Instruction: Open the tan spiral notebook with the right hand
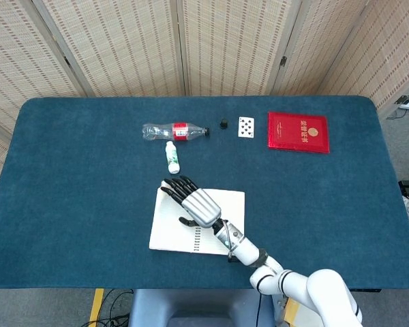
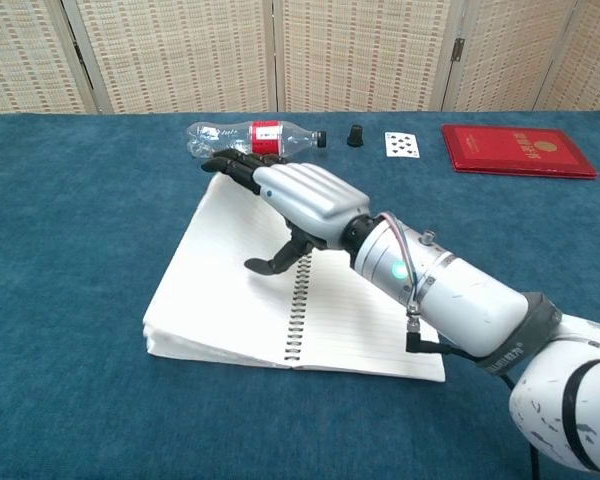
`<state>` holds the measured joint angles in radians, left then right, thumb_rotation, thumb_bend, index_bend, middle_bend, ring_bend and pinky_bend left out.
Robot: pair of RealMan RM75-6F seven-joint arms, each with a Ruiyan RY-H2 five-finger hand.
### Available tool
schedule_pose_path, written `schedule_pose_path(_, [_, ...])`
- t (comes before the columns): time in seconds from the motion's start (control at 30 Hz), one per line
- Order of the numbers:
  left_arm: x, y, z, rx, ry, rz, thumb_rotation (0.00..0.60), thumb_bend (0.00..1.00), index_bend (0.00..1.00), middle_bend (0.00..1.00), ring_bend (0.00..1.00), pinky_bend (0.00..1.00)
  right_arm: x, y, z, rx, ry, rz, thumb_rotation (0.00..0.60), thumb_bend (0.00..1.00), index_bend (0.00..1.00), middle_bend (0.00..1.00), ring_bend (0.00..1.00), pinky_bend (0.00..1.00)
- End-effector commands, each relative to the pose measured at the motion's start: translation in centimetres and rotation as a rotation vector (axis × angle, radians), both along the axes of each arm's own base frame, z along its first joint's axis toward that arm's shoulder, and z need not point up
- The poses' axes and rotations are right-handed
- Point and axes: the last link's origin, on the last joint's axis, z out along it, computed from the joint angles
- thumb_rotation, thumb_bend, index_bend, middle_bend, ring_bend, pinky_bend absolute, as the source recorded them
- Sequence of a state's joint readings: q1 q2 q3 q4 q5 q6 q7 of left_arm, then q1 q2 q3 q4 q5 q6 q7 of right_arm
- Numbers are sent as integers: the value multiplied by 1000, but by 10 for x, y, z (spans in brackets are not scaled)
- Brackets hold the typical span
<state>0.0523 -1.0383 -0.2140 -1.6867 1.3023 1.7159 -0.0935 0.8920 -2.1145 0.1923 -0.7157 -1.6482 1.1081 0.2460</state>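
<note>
The spiral notebook lies spread open near the table's front middle. Its lined white pages face up and the spiral runs down the centre. The tan cover is turned underneath on the left and does not show. My right hand stretches over the left-hand page with its fingers extended and apart. Its fingertips reach the page's far left corner, and the thumb points down toward the paper by the spiral. It holds nothing. My left hand shows in neither view.
A clear plastic bottle with a red label lies behind the notebook, with a small white bottle beside it. Further right along the back are a black cap, a playing card and a red booklet.
</note>
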Motion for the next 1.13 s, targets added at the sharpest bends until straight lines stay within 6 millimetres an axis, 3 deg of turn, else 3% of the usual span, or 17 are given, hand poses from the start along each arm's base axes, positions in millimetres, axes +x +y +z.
schedule_pose_path(0.03, [1, 0, -2, -13, 11, -4, 600, 117, 171, 52, 69, 147, -7, -2, 11, -23, -26, -8, 600, 286, 0, 0, 0, 0])
schedule_pose_path(0.27, [3, 3, -9, -36, 47, 6, 600, 117, 171, 52, 69, 147, -33, -6, 49, -77, -31, -37, 600, 273, 0, 0, 0, 0])
schedule_pose_path(0.43, [8, 6, -24, -130, 102, -8, 600, 117, 170, 52, 69, 147, -99, 14, 124, -140, 98, -141, 600, 273, 0, 0, 0, 0])
schedule_pose_path(0.67, [12, 10, -44, -231, 142, -4, 600, 117, 166, 52, 69, 147, -161, 52, 197, -206, 250, -329, 600, 275, 0, 0, 0, 0])
schedule_pose_path(0.93, [15, 14, -58, -310, 171, -35, 600, 117, 167, 52, 69, 147, -231, 107, 243, -286, 333, -532, 600, 280, 0, 0, 0, 0])
schedule_pose_path(1.03, [14, 16, -59, -314, 180, -23, 600, 117, 167, 52, 69, 147, -248, 119, 252, -325, 333, -573, 600, 282, 0, 0, 0, 0])
schedule_pose_path(1.13, [13, 18, -62, -318, 186, -16, 600, 117, 167, 52, 69, 147, -248, 121, 256, -333, 342, -566, 600, 289, 0, 0, 0, 0])
